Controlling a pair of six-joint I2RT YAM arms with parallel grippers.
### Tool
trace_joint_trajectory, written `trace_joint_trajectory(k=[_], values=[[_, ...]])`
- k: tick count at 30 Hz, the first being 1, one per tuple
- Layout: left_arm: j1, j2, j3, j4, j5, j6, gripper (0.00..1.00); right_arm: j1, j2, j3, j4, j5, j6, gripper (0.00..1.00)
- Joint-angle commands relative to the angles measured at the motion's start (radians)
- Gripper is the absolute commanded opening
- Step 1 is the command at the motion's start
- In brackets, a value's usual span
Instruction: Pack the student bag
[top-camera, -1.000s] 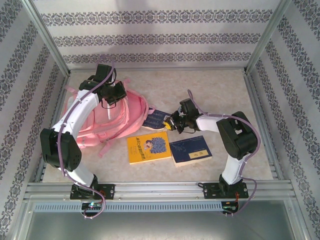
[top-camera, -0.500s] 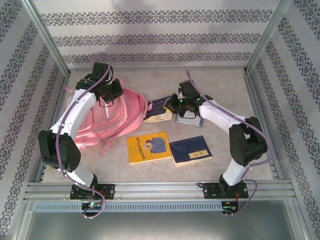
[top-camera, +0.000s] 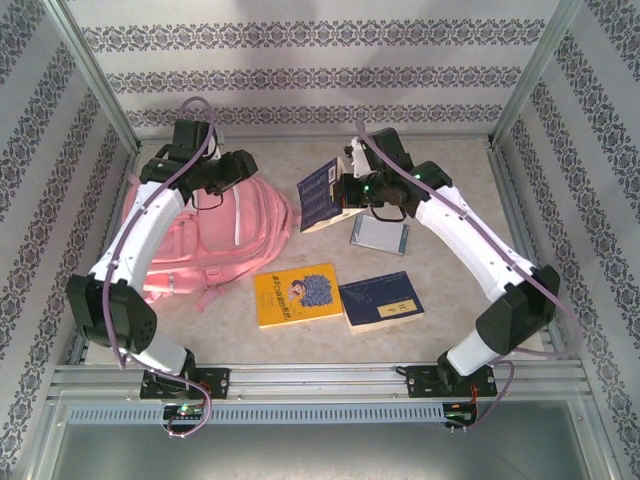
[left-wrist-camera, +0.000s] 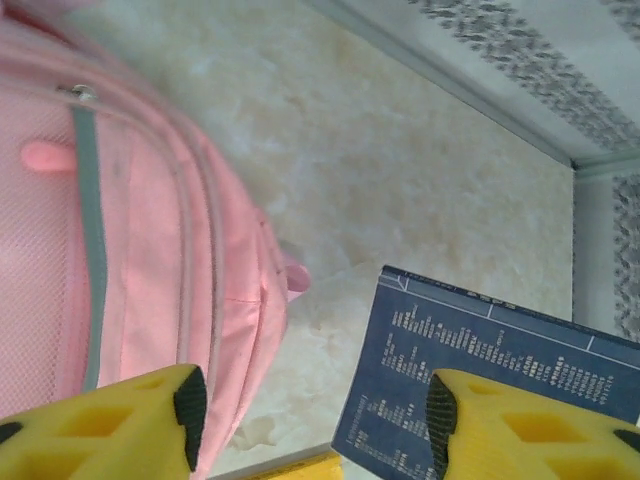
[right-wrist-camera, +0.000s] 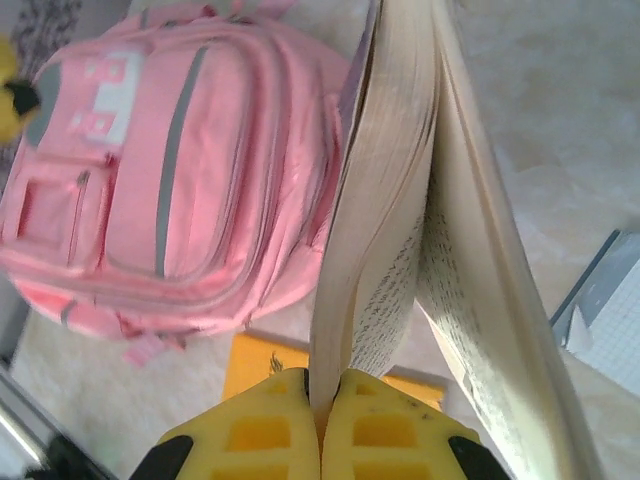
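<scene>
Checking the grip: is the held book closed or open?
Open: right gripper pinches some pages of the book; the rest splay apart.

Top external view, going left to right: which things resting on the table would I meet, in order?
Soft pink fabric backpack → yellow paperback book → dark blue paperback book lying flat.

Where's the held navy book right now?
Top view, centre back: the navy book is pinched by the right end effector, just right of the student bag and behind the yellow book.
</scene>
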Motion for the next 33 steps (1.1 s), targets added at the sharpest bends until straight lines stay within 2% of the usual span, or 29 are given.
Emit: trace_joint_trajectory(k=[1, 3, 6, 9, 11, 16, 24, 33], values=[[-0.053, -0.091, 0.039, 0.040, 0.034, 0.206, 0.64, 0.012, -0.100, 0.035, -0.074, 0.032, -0.252, 0.00], [-0.106, -0.127, 0.025, 0.043, 0.050, 0.313, 0.65, 0.019, -0.185, -0.048, 0.003, -0.039, -0.391, 0.00], [-0.179, -0.187, -0.022, 0.036, 0.113, 0.508, 0.81, 0.034, -0.327, -0.171, 0.105, -0.129, -0.551, 0.00], [-0.220, -0.306, -0.108, 0.074, 0.130, 0.663, 0.84, 0.026, -0.383, -0.177, 0.069, -0.242, -0.632, 0.00], [-0.222, -0.382, -0.153, 0.109, 0.181, 0.742, 0.87, 0.024, -0.396, -0.161, 0.013, -0.284, -0.691, 0.00], [-0.230, -0.390, -0.074, -0.101, 0.369, 0.983, 0.85, 0.028, -0.436, -0.174, -0.030, -0.362, -0.791, 0.00], [-0.270, -0.381, -0.030, -0.256, 0.529, 1.121, 0.77, 0.049, -0.469, -0.189, -0.038, -0.330, -0.822, 0.00], [-0.316, -0.390, -0.077, -0.280, 0.536, 1.164, 0.64, 0.063, -0.510, -0.244, 0.040, -0.314, -0.781, 0.00]])
